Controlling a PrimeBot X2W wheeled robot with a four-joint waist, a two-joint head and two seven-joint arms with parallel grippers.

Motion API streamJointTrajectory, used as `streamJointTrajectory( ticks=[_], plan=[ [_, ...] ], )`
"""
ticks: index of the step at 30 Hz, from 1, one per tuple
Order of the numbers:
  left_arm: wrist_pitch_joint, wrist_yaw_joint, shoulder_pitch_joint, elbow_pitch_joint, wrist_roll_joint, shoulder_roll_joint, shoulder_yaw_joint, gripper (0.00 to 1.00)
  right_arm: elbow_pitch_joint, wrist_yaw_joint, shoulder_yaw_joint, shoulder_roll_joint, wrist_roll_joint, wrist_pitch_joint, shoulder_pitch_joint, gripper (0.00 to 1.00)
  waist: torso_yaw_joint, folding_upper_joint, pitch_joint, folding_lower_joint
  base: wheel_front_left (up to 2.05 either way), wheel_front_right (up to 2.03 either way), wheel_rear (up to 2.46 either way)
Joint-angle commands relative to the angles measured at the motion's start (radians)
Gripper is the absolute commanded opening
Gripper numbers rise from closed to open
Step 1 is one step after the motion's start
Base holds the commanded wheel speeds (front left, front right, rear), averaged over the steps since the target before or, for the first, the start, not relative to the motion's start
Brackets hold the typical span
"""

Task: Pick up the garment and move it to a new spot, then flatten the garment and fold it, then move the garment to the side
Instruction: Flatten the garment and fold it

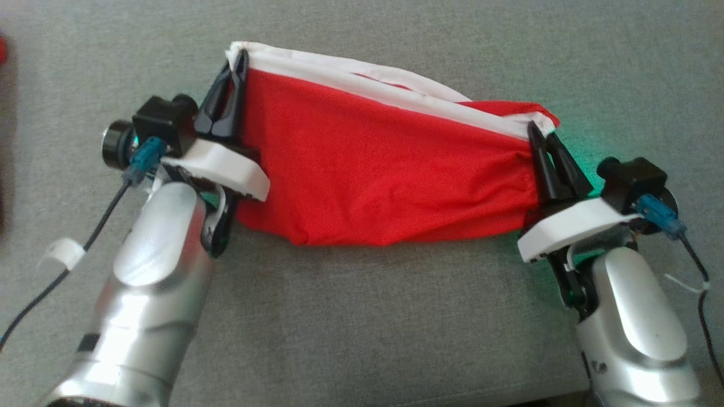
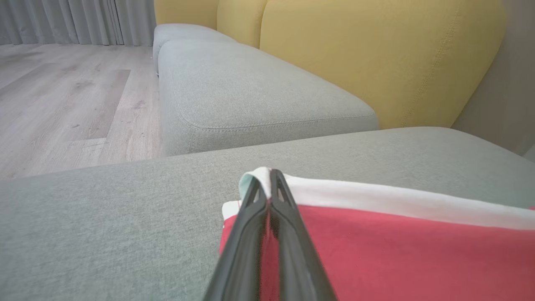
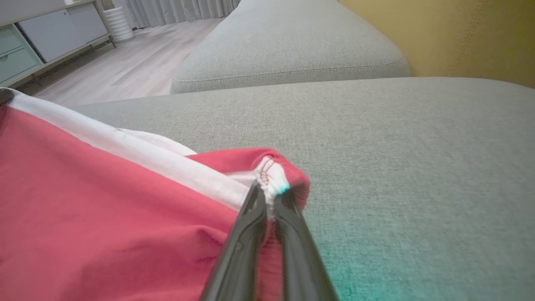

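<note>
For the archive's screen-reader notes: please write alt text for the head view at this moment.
A red garment with a white band is stretched between the two grippers over a grey cushion. The left gripper is shut on its left corner, the right gripper on its right corner.

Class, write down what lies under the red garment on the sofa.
A grey sofa cushion lies under the garment and shows all round it. The patch beneath the cloth is covered, so anything there cannot be seen.
</note>
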Motion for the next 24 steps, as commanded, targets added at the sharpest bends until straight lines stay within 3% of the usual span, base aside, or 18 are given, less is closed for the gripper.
streamJointTrajectory(
  ticks=[1, 3, 4, 5, 6, 7, 8, 9, 10, 17, 24],
  plan=[
    [-0.017, -0.003, -0.04, -0.008, 0.008, 0.02, 0.029, 0.0, -0.017, -0.001, 0.028, -0.003, 0.003, -0.013, -0.02, 0.0, -0.01, 0.0, 0.013, -0.0003, 0.0, 0.0, 0.0],
    [-0.025, -0.003, -0.073, 0.042, 0.014, 0.023, 0.026, 0.0, 0.006, -0.001, 0.037, -0.003, 0.007, -0.022, -0.039, 0.0, -0.013, 0.0, 0.018, -0.0003, 0.0, 0.0, 0.0],
    [-0.028, -0.003, -0.088, 0.064, 0.018, 0.024, 0.024, 0.0, 0.015, -0.001, 0.043, -0.003, 0.008, -0.027, -0.046, 0.05, -0.013, 0.0, 0.019, -0.0003, 0.0, 0.0, 0.0],
    [-0.029, -0.002, -0.1, 0.087, 0.021, 0.023, 0.021, 0.0, 0.023, -0.001, 0.05, -0.003, 0.013, -0.031, -0.051, 0.26, -0.014, 0.0, 0.019, -0.0003, 0.0, 0.0, 0.0],
    [-0.03, -0.003, -0.11, 0.108, 0.021, 0.021, 0.018, 0.0, 0.03, -0.001, 0.057, -0.003, 0.018, -0.035, -0.054, 0.93, -0.015, 0.0, 0.018, -0.0003, 0.0, 0.0, 0.0],
    [-0.032, -0.004, -0.12, 0.126, 0.019, 0.018, 0.017, 0.05, 0.036, -0.001, 0.06, -0.003, 0.022, -0.043, -0.056, 1.0, -0.015, 0.0, 0.017, -0.0003, 0.0, 0.0, 0.0],
    [-0.034, -0.005, -0.127, 0.142, 0.017, 0.015, 0.015, 0.42, 0.041, -0.001, 0.062, -0.003, 0.023, -0.048, -0.057, 1.0, -0.014, 0.0, 0.015, -0.0003, 0.0, 0.0, 0.0],
    [-0.035, -0.006, -0.134, 0.158, 0.017, 0.011, 0.011, 0.93, 0.046, -0.001, 0.062, -0.003, 0.024, -0.053, -0.057, 1.0, -0.013, 0.0, 0.013, -0.0003, 0.0, 0.0, 0.0],
    [-0.034, -0.008, -0.138, 0.173, 0.015, 0.008, 0.007, 1.0, 0.05, -0.001, 0.061, -0.003, 0.021, -0.057, -0.054, 1.0, -0.012, 0.0, 0.009, -0.0003, 0.0, 0.0, 0.0],
    [-0.001, -0.016, -0.135, 0.243, -0.003, -0.008, -0.02, 1.0, 0.028, -0.001, 0.04, -0.003, -0.019, -0.041, -0.009, 1.0, 0.005, 0.0, -0.032, -0.0003, 0.0, 0.0, 0.0],
    [0.055, -0.012, -0.064, 0.244, -0.036, -0.02, -0.027, 1.0, -0.053, -0.001, -0.038, -0.003, -0.091, 0.041, 0.068, 1.0, 0.03, 0.0, -0.097, -0.0003, 0.0, 0.0, 0.0]
  ],
)
